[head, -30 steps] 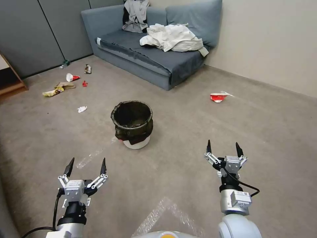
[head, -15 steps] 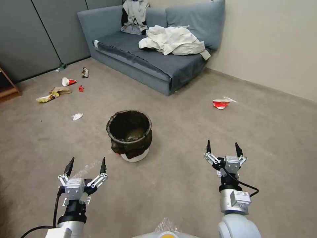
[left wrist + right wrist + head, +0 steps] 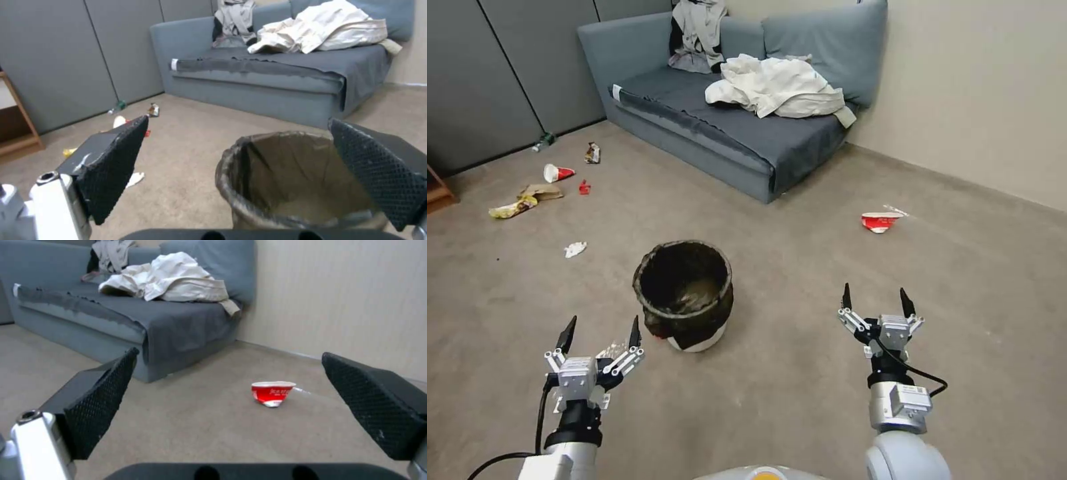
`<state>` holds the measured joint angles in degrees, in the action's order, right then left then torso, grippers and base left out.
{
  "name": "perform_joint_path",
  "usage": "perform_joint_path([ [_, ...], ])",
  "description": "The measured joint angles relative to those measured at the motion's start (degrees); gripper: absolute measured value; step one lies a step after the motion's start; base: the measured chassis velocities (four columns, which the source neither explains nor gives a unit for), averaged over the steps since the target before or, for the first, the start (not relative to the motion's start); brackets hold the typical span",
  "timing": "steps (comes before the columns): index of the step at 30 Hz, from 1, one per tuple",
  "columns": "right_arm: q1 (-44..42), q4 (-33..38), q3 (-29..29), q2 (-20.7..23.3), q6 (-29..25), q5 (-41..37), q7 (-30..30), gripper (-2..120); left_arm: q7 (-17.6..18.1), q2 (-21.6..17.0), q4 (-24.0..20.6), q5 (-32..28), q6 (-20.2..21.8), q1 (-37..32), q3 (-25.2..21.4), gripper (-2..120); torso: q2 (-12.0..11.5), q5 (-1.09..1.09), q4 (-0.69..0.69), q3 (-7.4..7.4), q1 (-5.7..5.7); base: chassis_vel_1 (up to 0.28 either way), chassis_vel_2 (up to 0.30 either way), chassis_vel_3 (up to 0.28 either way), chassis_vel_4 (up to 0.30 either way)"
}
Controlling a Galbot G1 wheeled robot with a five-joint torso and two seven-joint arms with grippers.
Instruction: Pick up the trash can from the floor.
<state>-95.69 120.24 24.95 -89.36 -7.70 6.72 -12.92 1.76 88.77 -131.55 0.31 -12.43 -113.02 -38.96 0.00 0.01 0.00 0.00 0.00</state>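
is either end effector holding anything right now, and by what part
Nothing is held. The left end effector and right end effector are both open in the air, short of the trash can, which stands on the floor.

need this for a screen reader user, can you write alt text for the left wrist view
The open left gripper frames a trash can lined with a dark bag, standing upright on the beige carpet floor just ahead of its fingers. Behind it is a grey sofa piled with crumpled pale clothes, and scattered litter lies near the grey wall panels.
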Motion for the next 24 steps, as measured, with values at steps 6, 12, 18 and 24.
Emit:
perform_joint_path([
  [6, 0.3, -0.1, -0.1, 0.0, -0.4, -1.0, 0.0, 100, 0.9, -0.6, 0.1, -1.6, 4.7, 3.1, -0.1, 100, 0.0, -0.01, 0.00, 0.00, 0.01, -0.093, 0.101, 0.088, -0.081],
  [12, 0.8, -0.4, -0.3, 0.3, -0.4, -2.4, 0.0, 100, 2.0, -2.8, 1.3, -8.5, 15.5, 11.0, -0.1, 100, 0.0, -0.01, 0.00, 0.00, 0.00, -0.006, 0.009, 0.002, -0.004],
  [18, 1.2, -1.2, -0.3, 0.4, -0.2, -2.6, 0.0, 100, 4.5, -6.6, 4.8, -11.8, 23.2, 18.1, 0.0, 100, 0.0, -0.02, 0.00, 0.00, 0.00, 0.000, 0.000, 0.000, 0.000],
  [24, 1.2, -1.7, -0.2, 0.7, 0.2, -2.8, -0.4, 100, 6.6, -10.7, 10.7, -18.2, 30.4, 25.0, 1.3, 100, 0.0, -0.01, -0.01, 0.00, 0.00, 0.000, 0.000, 0.000, 0.000],
])
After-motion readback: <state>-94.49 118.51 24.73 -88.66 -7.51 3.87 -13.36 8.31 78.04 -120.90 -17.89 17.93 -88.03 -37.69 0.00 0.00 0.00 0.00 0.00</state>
